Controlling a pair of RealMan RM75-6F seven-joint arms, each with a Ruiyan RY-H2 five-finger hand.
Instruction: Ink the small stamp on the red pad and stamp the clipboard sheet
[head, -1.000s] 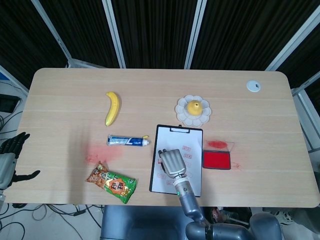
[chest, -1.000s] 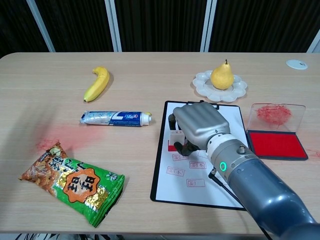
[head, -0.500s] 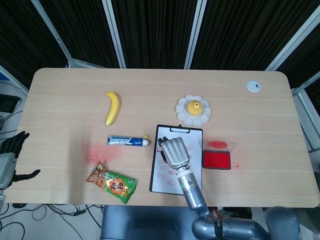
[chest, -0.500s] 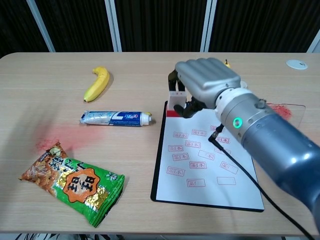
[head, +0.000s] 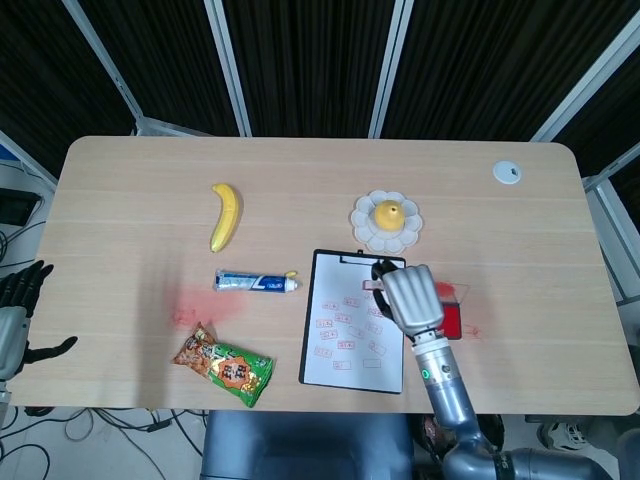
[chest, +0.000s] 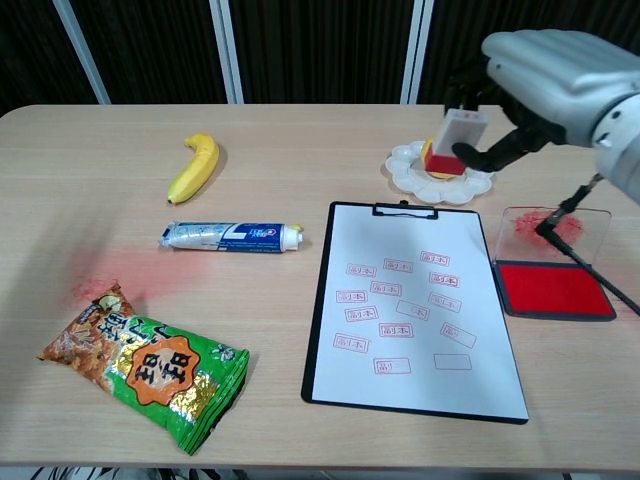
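Right robot hand (chest: 545, 85) lifted off clipboard (chest: 412, 310) (gripping stamp (chest: 457, 137))

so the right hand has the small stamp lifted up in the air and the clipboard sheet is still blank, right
Not quite. The right hand does hold the small stamp lifted above the table, but the clipboard sheet is not blank: the chest view shows many red stamp marks across it.
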